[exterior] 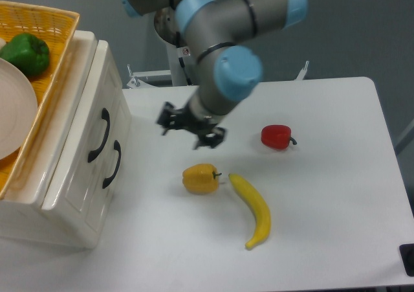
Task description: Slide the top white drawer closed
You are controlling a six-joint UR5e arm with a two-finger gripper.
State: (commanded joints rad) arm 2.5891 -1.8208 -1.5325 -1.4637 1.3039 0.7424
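Note:
The white drawer unit stands at the left edge of the table. Its top white drawer (83, 131) has a curved black handle (100, 134) on its front panel, and a second drawer with a like handle (114, 164) sits below it. The top drawer's front looks about flush with the lower one; I cannot tell if a small gap is left. My gripper (186, 134) hangs well above the table to the right of the drawer fronts, apart from them. Its fingers are spread and hold nothing.
A yellow wicker basket (57, 52) on top of the unit holds a green pepper (26, 54) and a white plate (11, 111). A yellow pepper (200, 179), a banana (254, 210) and a red pepper (277, 136) lie on the table right of the gripper.

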